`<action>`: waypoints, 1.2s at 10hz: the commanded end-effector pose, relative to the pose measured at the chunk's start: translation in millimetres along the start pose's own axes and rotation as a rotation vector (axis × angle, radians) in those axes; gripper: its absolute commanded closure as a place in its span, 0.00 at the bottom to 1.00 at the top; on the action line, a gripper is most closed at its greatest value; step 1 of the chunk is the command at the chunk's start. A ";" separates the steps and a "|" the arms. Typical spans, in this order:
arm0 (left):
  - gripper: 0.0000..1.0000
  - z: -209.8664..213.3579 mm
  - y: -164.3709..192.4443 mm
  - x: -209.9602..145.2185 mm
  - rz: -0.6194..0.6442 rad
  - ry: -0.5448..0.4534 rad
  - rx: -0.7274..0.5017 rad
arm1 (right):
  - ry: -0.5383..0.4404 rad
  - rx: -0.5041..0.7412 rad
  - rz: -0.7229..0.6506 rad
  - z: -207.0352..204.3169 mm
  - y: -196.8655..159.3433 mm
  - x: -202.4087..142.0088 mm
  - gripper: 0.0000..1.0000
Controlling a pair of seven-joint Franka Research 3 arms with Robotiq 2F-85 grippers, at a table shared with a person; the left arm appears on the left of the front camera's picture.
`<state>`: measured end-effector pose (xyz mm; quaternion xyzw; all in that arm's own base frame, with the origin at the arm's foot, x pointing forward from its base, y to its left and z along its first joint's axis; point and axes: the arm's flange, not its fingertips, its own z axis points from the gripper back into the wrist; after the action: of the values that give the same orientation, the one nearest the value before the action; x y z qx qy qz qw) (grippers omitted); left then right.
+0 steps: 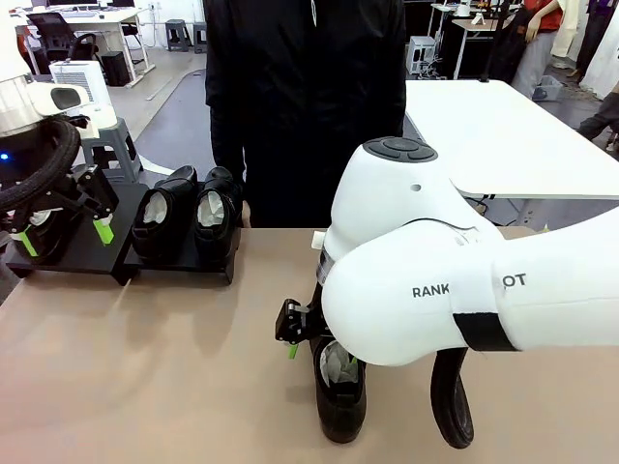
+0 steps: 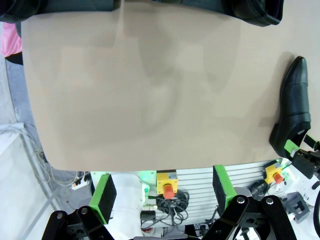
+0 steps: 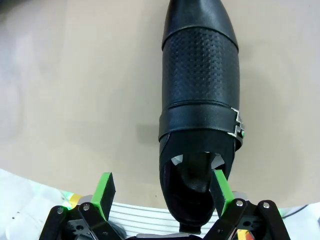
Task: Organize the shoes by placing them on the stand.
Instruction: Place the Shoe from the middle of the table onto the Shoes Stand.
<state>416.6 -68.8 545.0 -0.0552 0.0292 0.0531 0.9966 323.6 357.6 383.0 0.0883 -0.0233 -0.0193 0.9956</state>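
Two glossy black shoes (image 1: 164, 215) (image 1: 216, 215) with white paper inside sit side by side on the right section of the low black stand (image 1: 179, 263). My left gripper (image 1: 63, 240) hangs open over the stand's left section, where another shoe (image 1: 44, 232) lies partly hidden behind it. In the left wrist view that gripper (image 2: 162, 195) is empty over the table's near edge. A further shoe (image 1: 340, 391) (image 3: 200, 100) (image 2: 295, 105) lies on the brown table. My right gripper (image 3: 162, 192) (image 1: 295, 333) is open at its heel, one green pad (image 3: 220, 189) at the rim of the shoe's opening.
A person in black (image 1: 300, 97) stands at the table's far edge to the right of the stand. My right arm (image 1: 455, 280) bulks over the table's right half. A white table (image 1: 503, 126) stands behind on the right. Red stop buttons (image 2: 167, 188) sit below the near edge.
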 end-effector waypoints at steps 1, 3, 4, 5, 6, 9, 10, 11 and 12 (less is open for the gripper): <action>0.00 1.1 2.1 -0.8 -0.011 0.001 -0.006 | -0.032 -0.007 -0.022 -0.5 5.3 0.7 0.00; 0.00 1.1 2.1 -0.8 -0.011 0.001 -0.006 | -0.032 -0.007 -0.022 -0.5 5.3 0.7 0.00; 0.00 1.1 2.1 -0.8 -0.011 0.001 -0.006 | -0.002 -0.002 -0.002 0.0 0.0 0.1 0.00; 0.00 1.1 2.1 -0.8 -0.011 0.001 -0.006 | -0.143 -0.043 0.028 40.2 -25.3 -5.8 0.00; 0.00 0.0 0.0 0.0 0.000 0.000 0.000 | -0.211 -0.031 -0.014 81.0 -70.1 6.7 0.00; 0.00 -10.7 -85.3 -90.6 0.035 0.015 -0.106 | -0.325 -0.011 -0.289 138.0 -190.0 40.3 0.00; 0.00 -19.6 -112.9 -120.3 0.127 0.195 -0.165 | -0.290 -0.016 -0.345 134.4 -209.4 52.9 0.00; 0.00 -31.0 -134.2 -135.9 0.089 0.267 -0.176 | -0.248 -0.015 -0.396 125.6 -225.6 65.8 0.00; 0.00 -35.4 -136.1 -131.5 0.087 0.245 -0.173 | -0.207 -0.004 -0.462 117.4 -237.8 74.7 0.00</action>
<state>284.3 -229.5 537.9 -0.1299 0.1482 0.0782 0.9773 369.2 86.5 470.7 0.0795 -0.1326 -0.2441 0.9573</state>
